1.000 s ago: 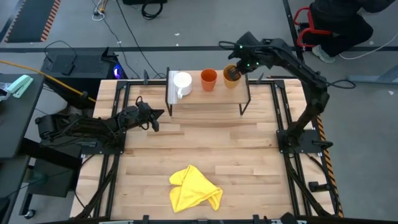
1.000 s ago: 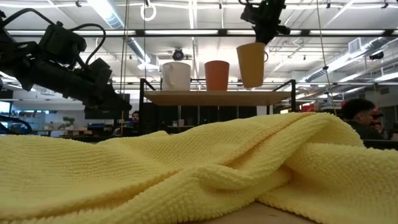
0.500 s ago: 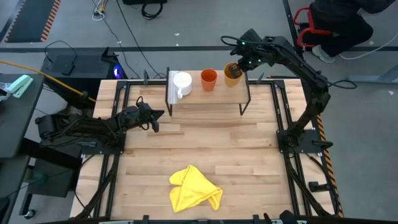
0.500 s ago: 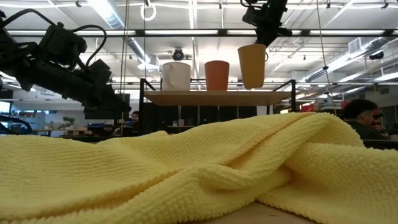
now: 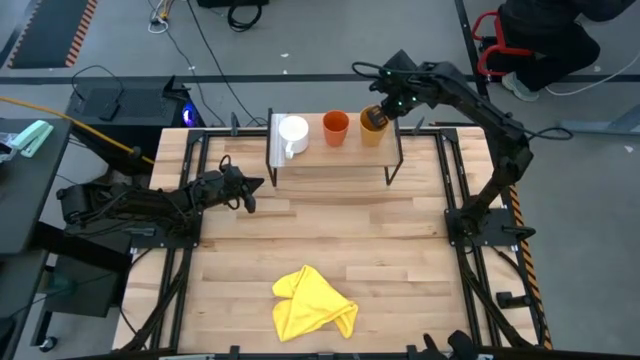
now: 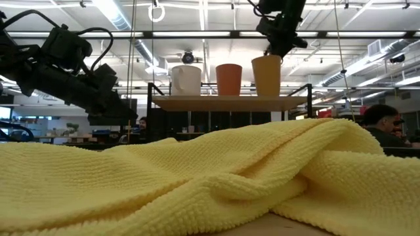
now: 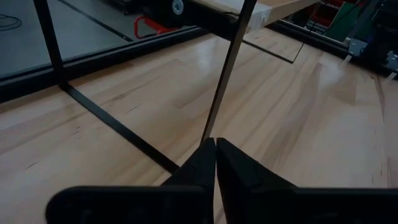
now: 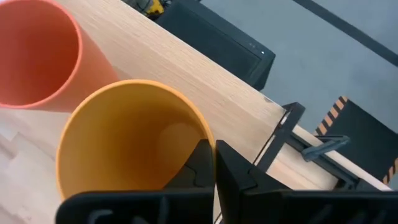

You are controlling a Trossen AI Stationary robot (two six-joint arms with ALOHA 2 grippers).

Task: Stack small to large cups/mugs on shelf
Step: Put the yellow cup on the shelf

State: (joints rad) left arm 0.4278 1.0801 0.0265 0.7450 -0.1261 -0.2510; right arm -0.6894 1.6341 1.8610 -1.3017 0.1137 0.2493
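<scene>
On the shelf (image 5: 335, 155) at the table's far side stand a white mug (image 5: 292, 132), a red-orange cup (image 5: 335, 127) and a yellow-orange cup (image 5: 372, 122) in a row. In the low view the yellow-orange cup (image 6: 267, 75) stands upright at the shelf's right end (image 6: 289, 101). My right gripper (image 5: 380, 108) is above it, shut on it. My left gripper (image 5: 247, 196) waits low over the table's left side, shut on nothing, just short of a shelf leg (image 7: 227, 68). My right gripper holds the yellow-orange cup by its rim (image 8: 200, 124), one finger (image 8: 198, 163) inside the cup and one outside. The fingers come from above, slanting down. The cup is upright with its bottom (image 6: 267, 95) down on the shelf board.
A crumpled yellow cloth (image 5: 313, 305) lies near the table's front edge and fills the low view's foreground (image 6: 210, 177). Black frame rails (image 5: 195, 190) run along both table sides. A person (image 6: 377, 118) sits beyond the table at the right.
My right gripper has come down a little toward the shelf with the yellow-orange cup. The cup hung tilted just above the board and now stands upright on the shelf's right end, beside the red-orange cup.
</scene>
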